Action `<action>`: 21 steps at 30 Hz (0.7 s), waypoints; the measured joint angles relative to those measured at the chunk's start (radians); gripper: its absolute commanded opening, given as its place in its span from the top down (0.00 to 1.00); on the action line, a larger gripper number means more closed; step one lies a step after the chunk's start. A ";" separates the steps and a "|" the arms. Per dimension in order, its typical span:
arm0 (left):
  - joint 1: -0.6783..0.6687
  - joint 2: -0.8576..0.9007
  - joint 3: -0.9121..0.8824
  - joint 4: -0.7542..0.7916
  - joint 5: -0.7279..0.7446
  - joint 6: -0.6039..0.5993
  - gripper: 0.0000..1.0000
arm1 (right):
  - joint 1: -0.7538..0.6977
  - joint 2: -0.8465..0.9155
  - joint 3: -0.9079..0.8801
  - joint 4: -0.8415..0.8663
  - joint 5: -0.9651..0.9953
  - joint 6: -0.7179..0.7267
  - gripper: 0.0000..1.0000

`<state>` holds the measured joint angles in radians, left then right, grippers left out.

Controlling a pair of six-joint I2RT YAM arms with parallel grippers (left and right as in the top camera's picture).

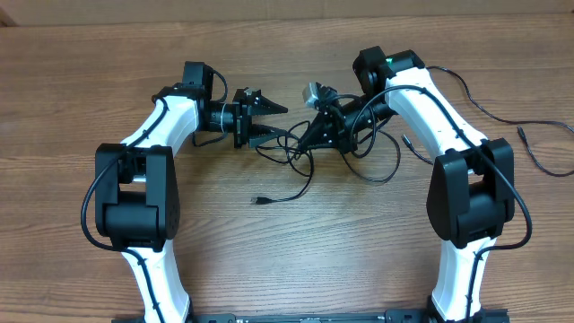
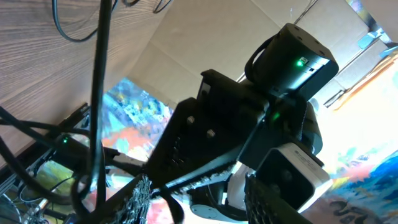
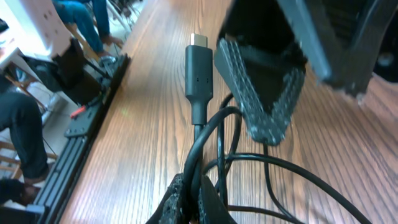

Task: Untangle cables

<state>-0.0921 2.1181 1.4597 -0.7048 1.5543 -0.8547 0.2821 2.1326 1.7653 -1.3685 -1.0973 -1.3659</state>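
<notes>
The cables [image 1: 296, 160] lie as a loose black tangle mid-table between both grippers, and one plug end [image 1: 258, 200] trails toward the front. My right gripper [image 1: 303, 142] is shut on a cable strand [image 3: 198, 163], whose plug [image 3: 200, 68] sticks up past the fingertips [image 3: 211, 202]. Just left of the tangle, my left gripper [image 1: 284, 123] has its jaws apart. In the left wrist view a black strand [image 2: 171, 208] crosses the gap between its fingers [image 2: 140, 199], and the right arm fills the view behind.
Another thin black cord [image 1: 538, 154] lies loose at the right edge of the wooden table [image 1: 287, 260]. A cardboard wall [image 1: 269, 9] closes the back. A black rail [image 3: 81, 137] runs along the table's edge in the right wrist view.
</notes>
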 measured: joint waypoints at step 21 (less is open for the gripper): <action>0.056 0.000 0.000 0.003 -0.001 -0.011 0.54 | 0.000 0.000 -0.001 0.190 0.051 0.159 0.96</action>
<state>-0.0364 2.1181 1.4597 -0.7013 1.5532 -0.8661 0.2821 2.1326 1.7645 -1.1782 -1.0458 -1.2072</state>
